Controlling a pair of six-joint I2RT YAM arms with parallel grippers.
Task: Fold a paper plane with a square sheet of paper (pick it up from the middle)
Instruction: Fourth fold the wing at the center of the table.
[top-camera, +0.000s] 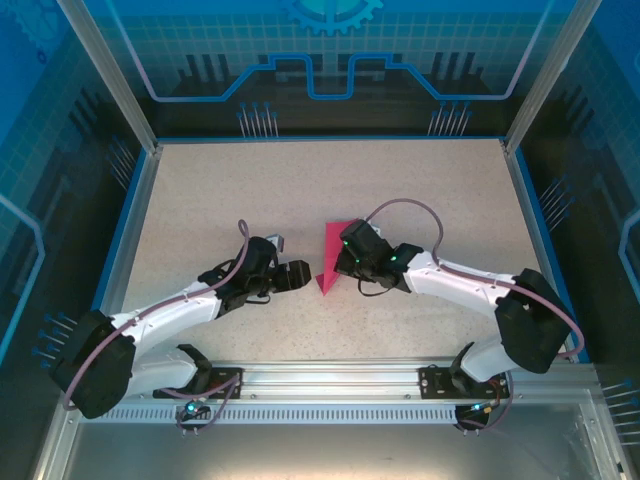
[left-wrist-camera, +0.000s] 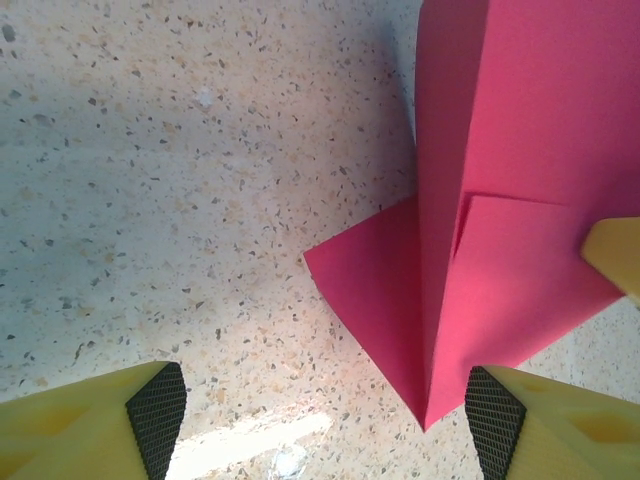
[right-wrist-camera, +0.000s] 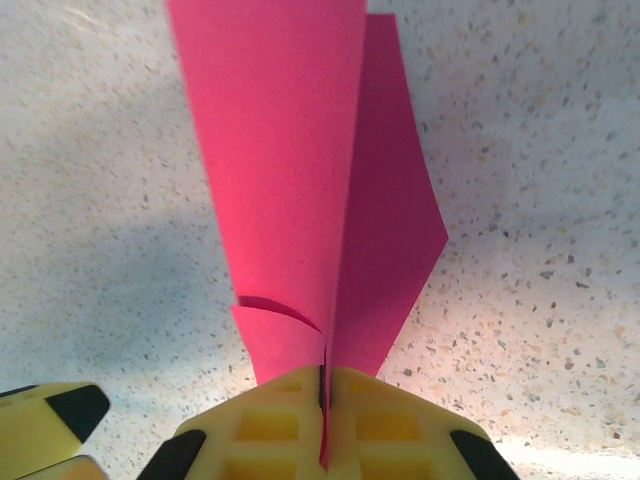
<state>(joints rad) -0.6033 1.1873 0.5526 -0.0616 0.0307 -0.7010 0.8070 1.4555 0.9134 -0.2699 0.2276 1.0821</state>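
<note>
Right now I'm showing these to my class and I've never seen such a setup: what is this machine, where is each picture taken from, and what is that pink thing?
These are two robot arms bolted at the near edge of a speckled table. One picture looks down from above; the other two come from cameras on each wrist. The pink thing is a paper plane, partly folded, with a pointed end. The right gripper has its yellow jaws pinched shut on the paper. The left gripper has its jaws open, with the plane's point beyond them; nothing is held there.
</note>
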